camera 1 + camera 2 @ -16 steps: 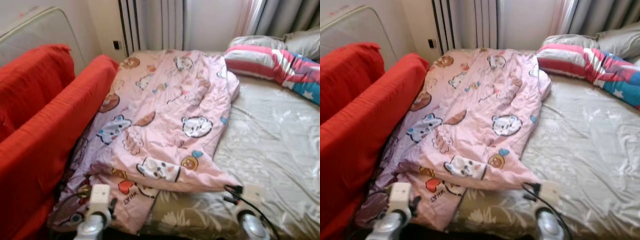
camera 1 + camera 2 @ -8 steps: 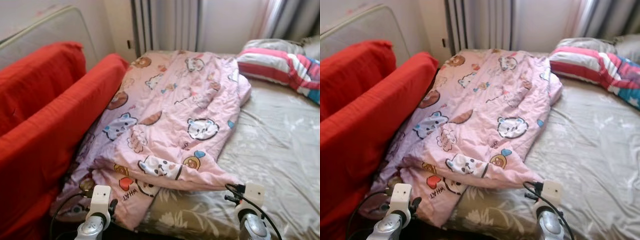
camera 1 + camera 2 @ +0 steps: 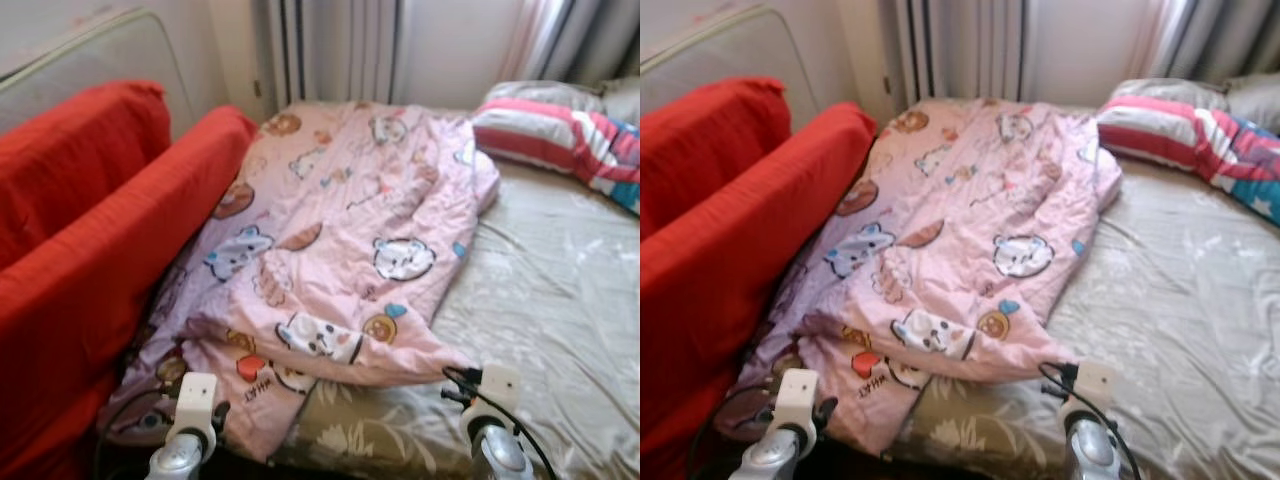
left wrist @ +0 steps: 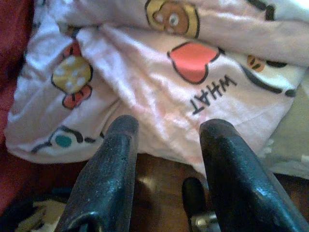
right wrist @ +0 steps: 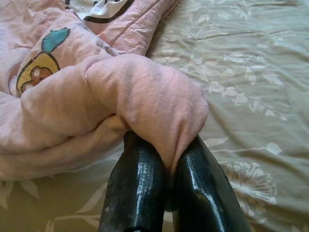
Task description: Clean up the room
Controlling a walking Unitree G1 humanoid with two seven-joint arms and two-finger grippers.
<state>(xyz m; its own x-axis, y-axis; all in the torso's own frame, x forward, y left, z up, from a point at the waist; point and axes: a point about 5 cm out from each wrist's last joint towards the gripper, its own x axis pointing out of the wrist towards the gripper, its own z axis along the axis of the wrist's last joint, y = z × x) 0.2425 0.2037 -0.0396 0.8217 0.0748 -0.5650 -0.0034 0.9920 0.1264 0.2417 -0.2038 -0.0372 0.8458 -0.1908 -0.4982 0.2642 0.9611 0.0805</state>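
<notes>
A pink cartoon-print blanket (image 3: 350, 230) lies crumpled along the left half of the bed, over a beige floral sheet (image 3: 540, 300). Its lower corner hangs off the foot of the bed (image 4: 159, 92). My left gripper (image 4: 169, 128) is open just above that hanging corner, with nothing between its fingers. My right gripper (image 5: 166, 145) is shut on a bunched fold of the pink blanket (image 5: 145, 92) at its lower right edge, resting on the sheet (image 5: 251, 72). Both silver wrists show at the foot of the bed, the left wrist (image 3: 192, 415) and the right wrist (image 3: 492, 405).
A red-covered sofa (image 3: 90, 240) presses against the bed's left side. A striped pillow (image 3: 550, 130) lies at the head on the right. Grey curtains (image 3: 340, 45) hang behind. Brown floor (image 4: 154, 179) shows under the hanging blanket corner.
The head view has swung slightly. Both arms stay at the foot of the bed, and the blanket lies as before.
</notes>
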